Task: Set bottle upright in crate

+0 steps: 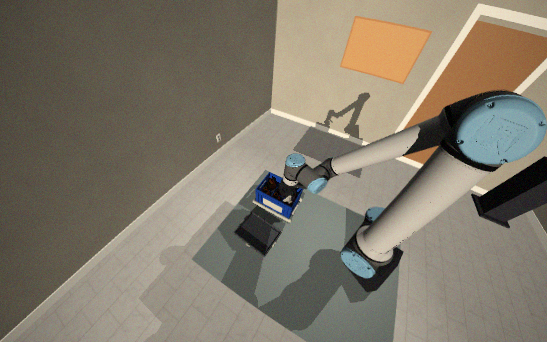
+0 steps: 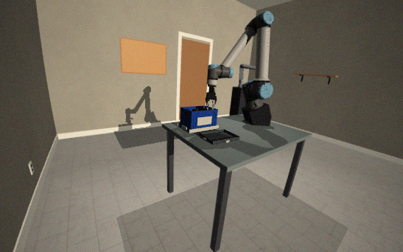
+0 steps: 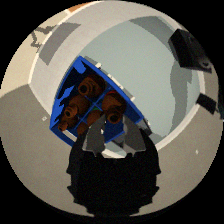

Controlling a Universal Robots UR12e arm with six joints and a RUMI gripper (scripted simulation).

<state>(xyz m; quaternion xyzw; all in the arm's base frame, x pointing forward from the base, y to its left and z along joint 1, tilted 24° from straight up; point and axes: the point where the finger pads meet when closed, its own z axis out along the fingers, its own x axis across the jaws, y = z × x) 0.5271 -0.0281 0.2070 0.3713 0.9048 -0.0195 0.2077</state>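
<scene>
A blue crate [image 1: 287, 210] [image 2: 186, 118] [image 3: 79, 64] stands at the table's far corner. Several brown bottles [image 3: 91, 86] stand in its compartments. My gripper [image 1: 287, 199] [image 2: 211, 106] [image 3: 114, 114] points down over the side of the crate nearer the robot base, fingertips at about rim height. It is shut on the neck of a brown bottle [image 3: 114, 102], whose mouth shows between the fingertips in the wrist view. This bottle's body is upright inside the crate; its bottom is hidden. The black tray [image 1: 259, 231] [image 2: 218, 135] lies beside the crate, with no bottle on it.
A pale slab [image 2: 203, 129] shows under the crate. The crate's walls and the neighbouring bottles are close around the fingers. The robot base [image 2: 258, 113] stands at the other side of the table [image 2: 272, 145]. A black column [image 2: 236, 101] stands behind the table.
</scene>
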